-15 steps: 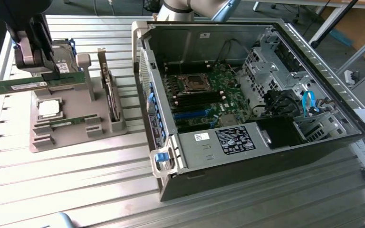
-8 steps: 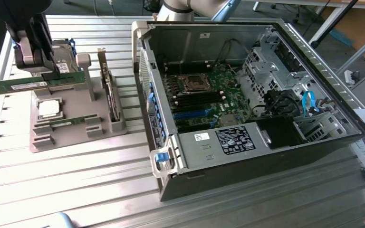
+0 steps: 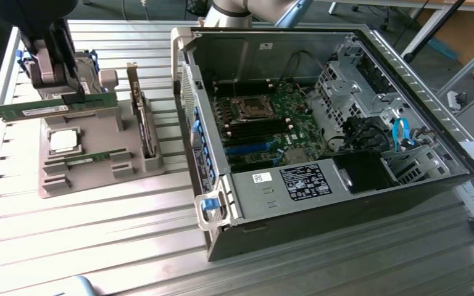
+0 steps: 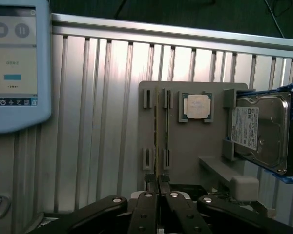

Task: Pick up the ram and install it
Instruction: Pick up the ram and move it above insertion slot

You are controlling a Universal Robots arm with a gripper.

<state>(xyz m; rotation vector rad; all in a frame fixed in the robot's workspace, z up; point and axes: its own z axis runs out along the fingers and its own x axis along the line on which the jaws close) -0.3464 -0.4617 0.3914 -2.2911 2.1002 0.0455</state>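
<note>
My gripper (image 3: 76, 97) is shut on the ram (image 3: 46, 110), a long thin green stick held level above the grey parts tray (image 3: 97, 176) at the exterior view's left. In the wrist view the held ram (image 4: 157, 141) appears edge-on, running out from between my fingertips (image 4: 151, 189); the gripper (image 4: 157, 184) hangs over the tray (image 4: 195, 146). A second green stick (image 3: 89, 159) lies in its tray slot (image 4: 167, 131). The open computer case (image 3: 320, 197) lies at the exterior view's right, with the motherboard (image 3: 274, 123) and its dark memory slots (image 3: 258, 131) exposed.
The tray also carries a square silver processor (image 3: 64, 141) (image 4: 197, 106), an upright dark expansion card (image 3: 143, 126) and a hard drive (image 4: 261, 131). A teach pendant (image 4: 14, 63) rests on the ribbed metal table (image 3: 97, 246). The case's walls and drive cages (image 3: 360, 92) surround the motherboard.
</note>
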